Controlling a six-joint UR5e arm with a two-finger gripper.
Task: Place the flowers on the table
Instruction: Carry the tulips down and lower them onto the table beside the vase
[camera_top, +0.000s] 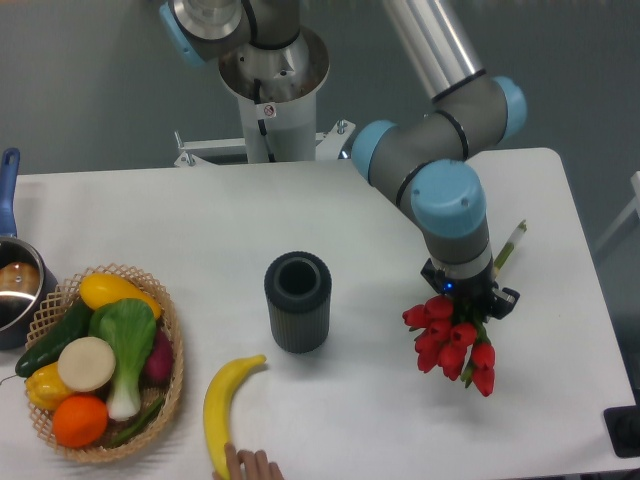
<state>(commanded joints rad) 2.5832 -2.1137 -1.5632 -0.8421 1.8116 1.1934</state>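
Note:
The flowers (452, 340), a bunch of red tulip buds with green leaves, hang at the right side of the white table (360, 210). Their pale green stems (508, 245) stick out up and to the right behind the arm's wrist. My gripper (468, 298) sits right over the bunch where buds meet stems, and its fingers are hidden by the wrist and the flowers. It looks shut on the flowers. I cannot tell whether the buds touch the tabletop.
A dark ribbed cylinder vase (297, 301) stands mid-table. A banana (226, 405) lies in front, with fingers of a hand (250, 465) at the front edge. A wicker basket (172, 385) of vegetables and a pot (15, 285) are at the left.

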